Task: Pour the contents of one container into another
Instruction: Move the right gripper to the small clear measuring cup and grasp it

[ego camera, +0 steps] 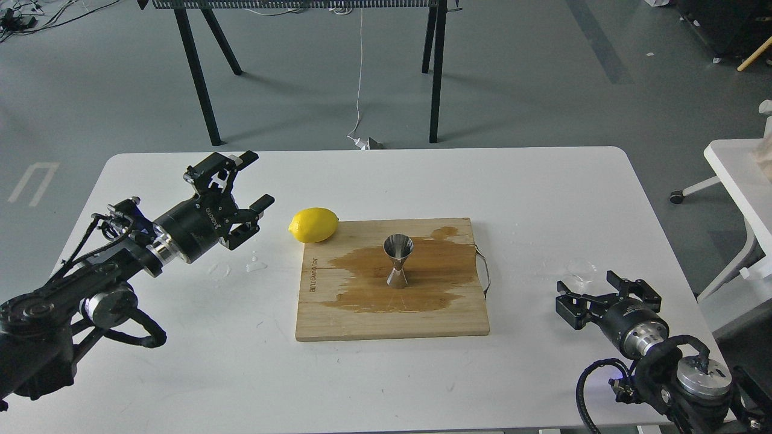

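The clear glass tumbler stands on the white table at the right, faint against the surface. Just below it my right gripper is open, its fingers spread on either side of the glass's near edge without holding it. The steel hourglass jigger stands upright in the middle of the wooden board, inside a dark wet stain. My left gripper hovers open over the table's left side, to the left of the lemon, holding nothing.
A yellow lemon lies at the board's far left corner. Water drops spot the table beside the left gripper. A metal handle sticks out from the board's right edge. A second white table stands to the right.
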`<control>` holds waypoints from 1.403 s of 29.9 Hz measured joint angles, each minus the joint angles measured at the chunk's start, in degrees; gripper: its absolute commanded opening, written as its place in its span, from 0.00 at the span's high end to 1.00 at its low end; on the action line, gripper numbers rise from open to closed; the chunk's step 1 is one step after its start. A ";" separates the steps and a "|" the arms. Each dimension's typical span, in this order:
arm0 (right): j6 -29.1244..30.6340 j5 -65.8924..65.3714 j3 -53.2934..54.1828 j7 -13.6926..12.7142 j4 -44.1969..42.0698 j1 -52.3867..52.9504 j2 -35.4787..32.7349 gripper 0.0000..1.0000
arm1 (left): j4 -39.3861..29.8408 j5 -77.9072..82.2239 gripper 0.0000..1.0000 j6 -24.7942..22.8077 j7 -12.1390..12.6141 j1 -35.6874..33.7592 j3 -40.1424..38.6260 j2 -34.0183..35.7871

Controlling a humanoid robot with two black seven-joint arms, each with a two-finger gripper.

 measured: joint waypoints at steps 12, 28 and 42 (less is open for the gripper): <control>0.06 -0.07 0.02 0.11 -2.03 1.53 0.17 0.09 | 0.79 -0.03 0.07 0.00 -0.02 0.09 0.00 0.06; 0.60 -0.60 -0.23 0.18 -5.90 4.03 2.35 0.21 | 0.80 -0.09 0.07 0.00 -0.01 0.09 0.02 0.02; 1.10 -0.70 -1.25 0.23 -6.20 4.13 2.43 0.31 | 1.23 -0.02 0.07 0.00 -0.01 0.53 -0.07 0.02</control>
